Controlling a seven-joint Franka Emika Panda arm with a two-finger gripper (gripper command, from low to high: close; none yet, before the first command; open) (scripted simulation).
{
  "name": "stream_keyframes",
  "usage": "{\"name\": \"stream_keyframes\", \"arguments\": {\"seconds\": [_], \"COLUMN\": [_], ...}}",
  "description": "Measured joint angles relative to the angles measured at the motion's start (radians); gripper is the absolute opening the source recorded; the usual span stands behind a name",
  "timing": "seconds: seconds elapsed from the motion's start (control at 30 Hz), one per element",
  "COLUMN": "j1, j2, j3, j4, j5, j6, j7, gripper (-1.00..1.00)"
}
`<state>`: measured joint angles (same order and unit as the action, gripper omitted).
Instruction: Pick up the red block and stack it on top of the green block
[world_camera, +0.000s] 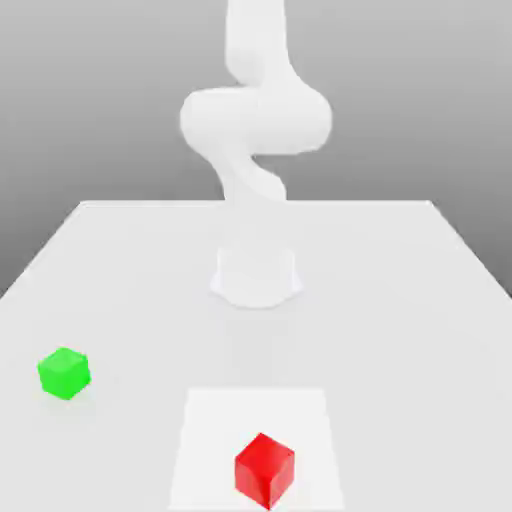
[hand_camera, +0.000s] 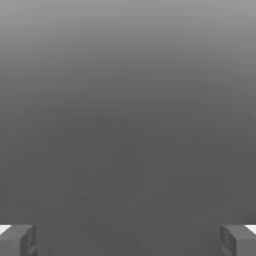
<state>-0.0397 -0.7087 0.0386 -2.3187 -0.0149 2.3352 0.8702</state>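
Observation:
The red block (world_camera: 265, 469) sits near the front of the white table, on a paler square patch (world_camera: 210, 440). The green block (world_camera: 64, 372) rests on the table toward the exterior view's left, well apart from the red one. The white arm (world_camera: 255, 120) rises from its base (world_camera: 256, 278) at the table's middle and bends upward out of frame. In the hand view my gripper (hand_camera: 128, 239) is open, its two grey fingertips (hand_camera: 17, 240) spread far apart with nothing between them, facing a plain grey background.
The white table (world_camera: 400, 330) stretches wide around the arm's base. Its far edge runs across the back, and the grey backdrop lies beyond it.

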Motion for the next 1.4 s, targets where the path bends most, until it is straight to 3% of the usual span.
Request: {"name": "stream_keyframes", "arguments": {"seconds": [0.47,0.83,0.97,1.0,1.23,1.4], "j1": [-0.141,-0.141,-0.109,-0.099,-0.098,-0.125], "j2": [0.517,0.899,1.043,1.072,1.075,0.919], "j3": [0.139,0.148,0.107,0.094,0.093,0.127], "j4": [-0.105,-0.183,-0.166,-0.162,-0.161,-0.189], "j5": [-0.118,-0.084,-0.132,-0.142,-0.144,-0.071], "j6": [0.197,0.366,0.480,0.503,0.508,0.380], "j7": [0.420,0.645,0.692,0.700,0.702,0.649], "gripper": [0.00,0.00,0.00,-1.00,-1.00,-1.00]}}
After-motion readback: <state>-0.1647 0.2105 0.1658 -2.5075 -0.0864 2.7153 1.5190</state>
